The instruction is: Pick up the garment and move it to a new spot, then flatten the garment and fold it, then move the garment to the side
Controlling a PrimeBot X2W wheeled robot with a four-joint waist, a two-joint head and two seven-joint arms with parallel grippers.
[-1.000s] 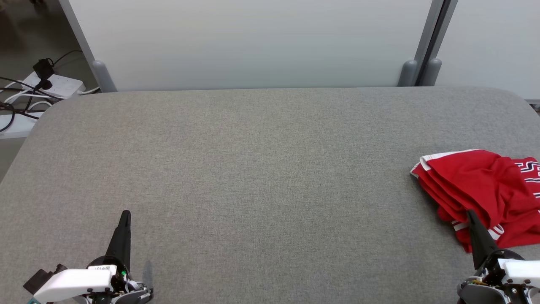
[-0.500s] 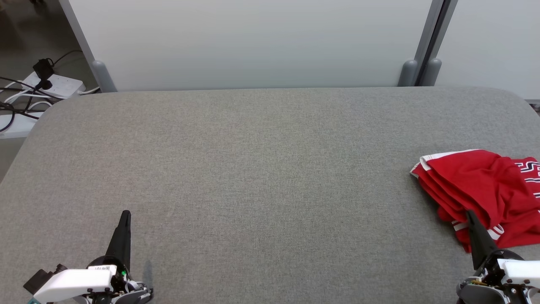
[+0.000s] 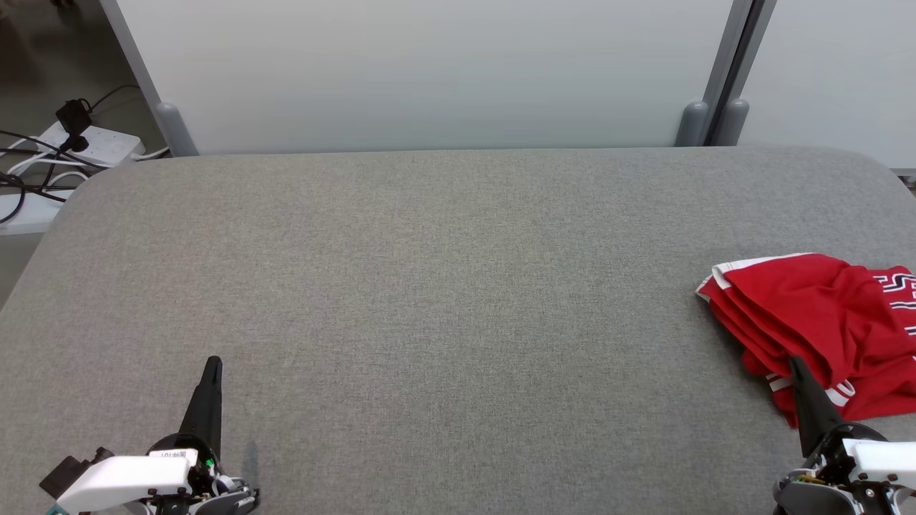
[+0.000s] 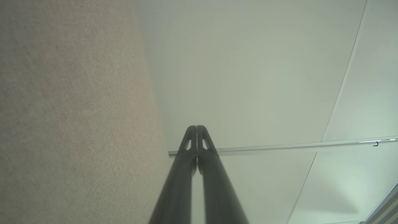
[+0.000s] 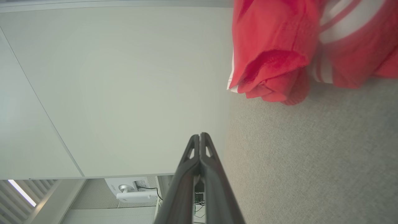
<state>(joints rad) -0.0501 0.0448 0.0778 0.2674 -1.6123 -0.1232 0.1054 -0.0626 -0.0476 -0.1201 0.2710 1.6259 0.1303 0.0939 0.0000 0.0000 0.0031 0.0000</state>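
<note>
Garment (image 3: 816,315), red w/ white stripes, lies bunched at worktop (image 3: 429,286) right edge. Fingers of right gripper (image 3: 795,362) pressed together, empty, near it; left gripper (image 3: 212,362) same, well apart.

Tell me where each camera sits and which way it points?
Head view: on the robot's head, looking forward and down over the grey table; left gripper lower left, right gripper lower right, near the red garment.
Left wrist view: on the left wrist, looking along its shut fingers past the table to the white partition.
Right wrist view: on the right wrist, looking along its shut fingers, garment ahead.
Shared: head and right wrist views both show the garment.
</note>
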